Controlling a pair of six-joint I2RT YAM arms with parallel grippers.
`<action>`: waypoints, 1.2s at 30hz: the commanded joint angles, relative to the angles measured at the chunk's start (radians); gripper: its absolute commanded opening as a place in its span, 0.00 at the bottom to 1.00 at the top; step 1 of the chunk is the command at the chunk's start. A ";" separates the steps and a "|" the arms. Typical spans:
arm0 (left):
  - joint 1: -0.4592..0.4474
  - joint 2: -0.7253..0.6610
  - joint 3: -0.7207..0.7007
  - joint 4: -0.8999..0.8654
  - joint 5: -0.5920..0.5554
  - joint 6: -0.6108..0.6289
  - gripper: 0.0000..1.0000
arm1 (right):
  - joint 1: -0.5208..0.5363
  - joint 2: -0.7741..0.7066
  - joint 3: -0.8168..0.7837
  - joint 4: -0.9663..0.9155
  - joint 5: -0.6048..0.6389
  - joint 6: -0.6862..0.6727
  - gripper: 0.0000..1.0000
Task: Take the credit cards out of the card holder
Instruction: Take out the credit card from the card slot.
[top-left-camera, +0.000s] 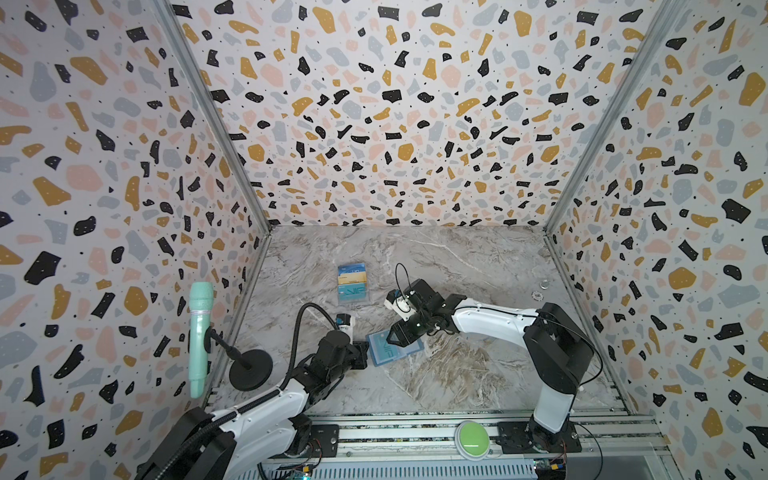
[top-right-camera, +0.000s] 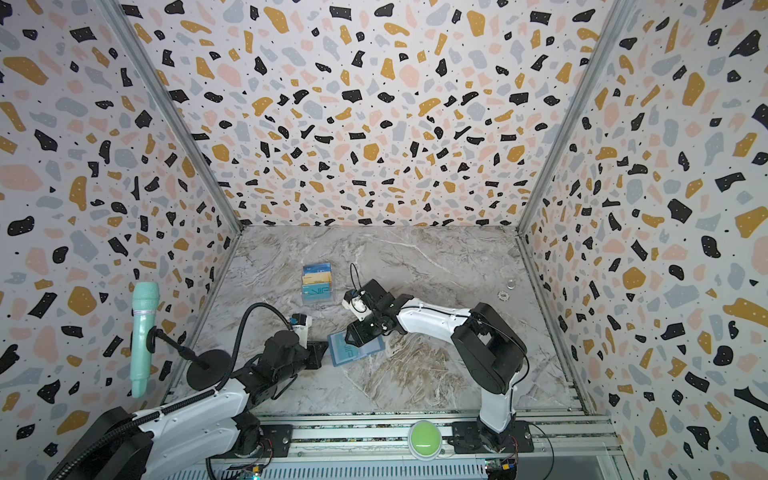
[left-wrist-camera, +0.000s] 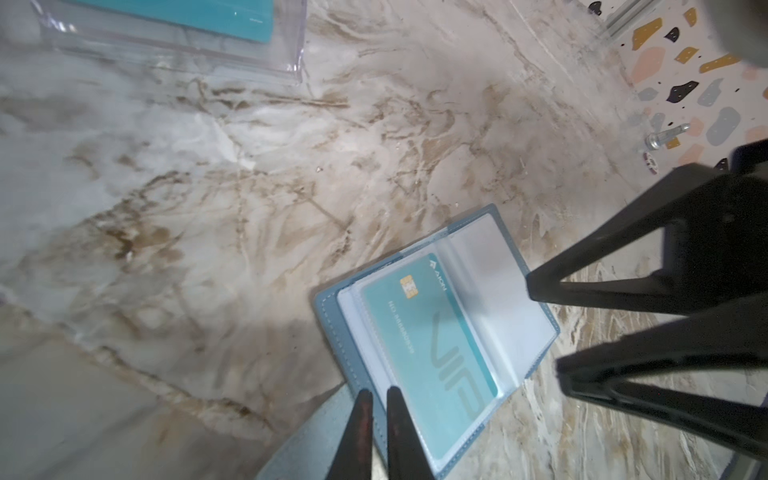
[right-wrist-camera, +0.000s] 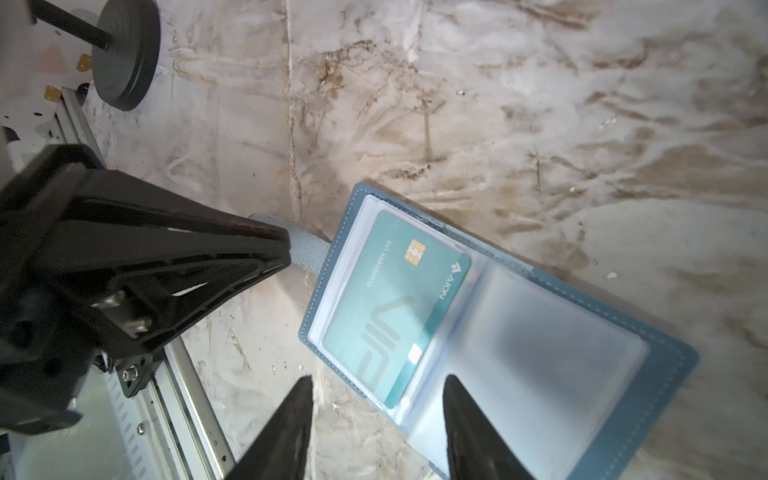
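The dusty-blue card holder (top-left-camera: 384, 354) (top-right-camera: 341, 355) lies open on the marble table, its clear sleeves facing up. One pale teal credit card (right-wrist-camera: 395, 307) (left-wrist-camera: 432, 332) with "VIP" lettering sits inside the sleeve of the page nearer my left arm. The facing sleeve (right-wrist-camera: 540, 353) looks empty. My left gripper (left-wrist-camera: 377, 392) (top-left-camera: 365, 353) is nearly shut and still closing by the holder's snap tab (right-wrist-camera: 307, 249) at the holder's left edge. Hovering just over the holder, my right gripper (right-wrist-camera: 379, 380) (top-left-camera: 395, 338) is open, with one fingertip beside the holder and one above the sleeves.
A clear plastic case of stacked cards (top-left-camera: 352, 282) (left-wrist-camera: 187, 41) stands behind the holder. At the left edge are a mint microphone (top-left-camera: 201, 332) and its black stand base (top-left-camera: 250, 370). Two small round objects (top-left-camera: 545, 284) lie at the far right. A green button (top-left-camera: 473, 440) sits on the front rail.
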 joint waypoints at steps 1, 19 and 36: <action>0.004 0.040 0.037 0.052 0.056 0.044 0.12 | -0.020 0.009 -0.001 0.024 -0.089 0.012 0.51; 0.004 0.234 0.078 0.140 0.104 0.080 0.06 | -0.027 0.108 0.012 0.006 -0.145 0.023 0.56; 0.004 0.278 0.005 0.189 0.087 0.073 0.03 | -0.029 0.164 0.040 0.024 -0.195 0.055 0.62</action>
